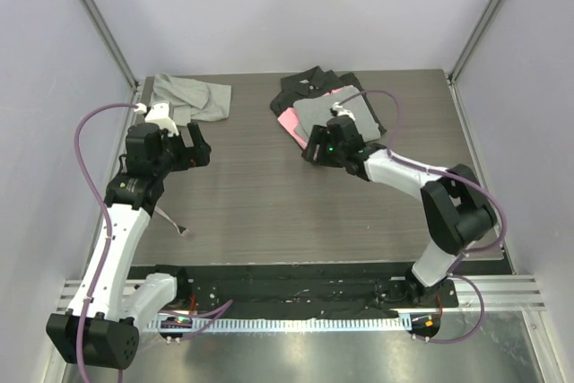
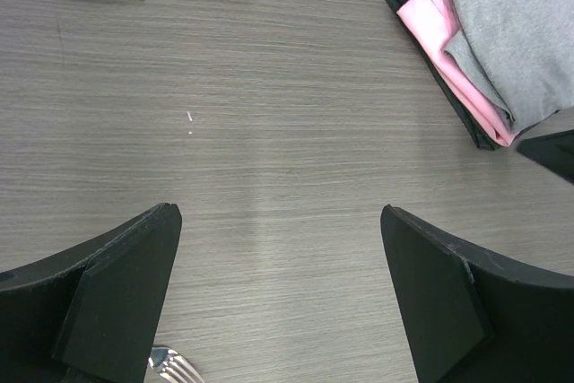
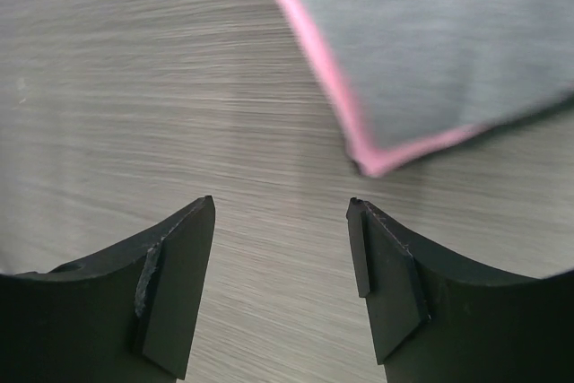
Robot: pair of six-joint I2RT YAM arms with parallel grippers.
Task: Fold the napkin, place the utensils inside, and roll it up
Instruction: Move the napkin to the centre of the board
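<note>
Left tool (image 2: 278, 221) wide, empty, over bare table (image 1: 269, 199); right tool (image 3: 281, 208) parted, empty, just beside corner of cloth stack (image 1: 325, 114). Napkin (image 1: 190, 96) lies rumpled at far-left table corner. Fork (image 1: 182, 230) lies near-left, beside left arm.

The napkin (image 1: 190, 96) lies at the surface's (image 1: 269, 195) far left corner. The stack of folded cloths (image 1: 327, 109) lies to its right, well apart. The fork (image 1: 182, 230) lies near the left front edge.
</note>
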